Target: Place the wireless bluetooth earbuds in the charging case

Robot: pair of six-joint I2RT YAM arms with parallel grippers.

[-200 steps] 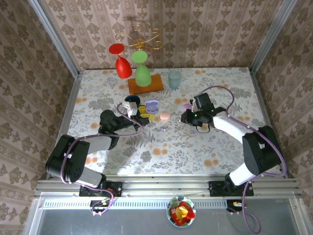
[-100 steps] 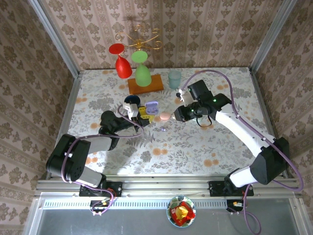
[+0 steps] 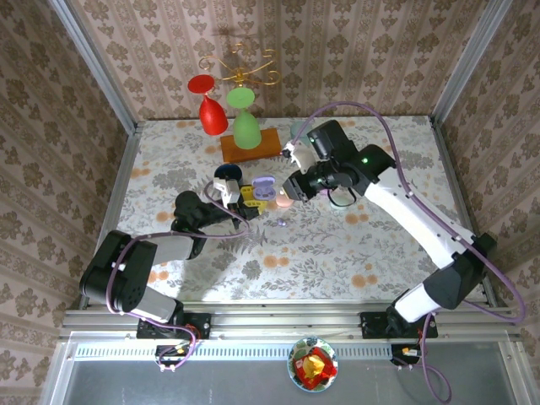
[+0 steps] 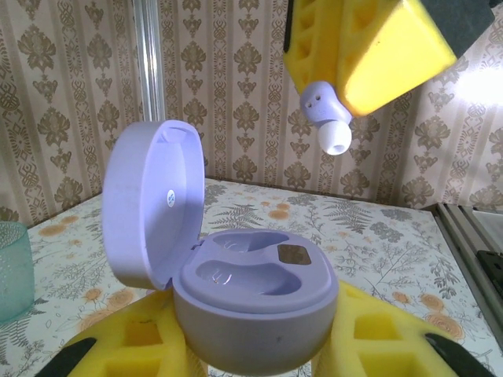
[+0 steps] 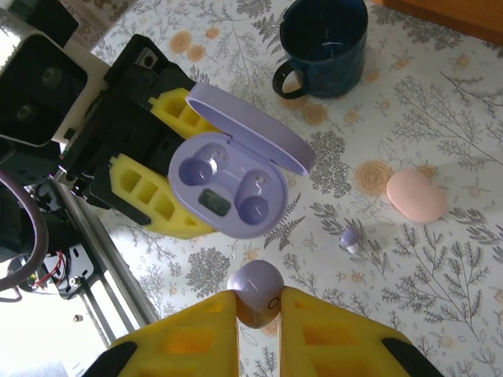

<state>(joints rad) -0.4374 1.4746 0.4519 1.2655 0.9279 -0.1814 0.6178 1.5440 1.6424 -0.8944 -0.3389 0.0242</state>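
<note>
The lilac charging case stands with its lid up and both sockets empty. My left gripper is shut on its base; from above the case sits just past that gripper. My right gripper is shut on a lilac earbud and hovers above and a little to the side of the open case. In the left wrist view that earbud hangs from the yellow fingers overhead. A second lilac earbud lies on the table.
A closed pink case lies beside the loose earbud. A dark blue mug stands just behind the left gripper. Farther back are a wooden base with red and green glasses and a teal cup.
My right arm has swung left across the table with the earbud, from right of the pink case to over the open case. The left arm has not moved.
</note>
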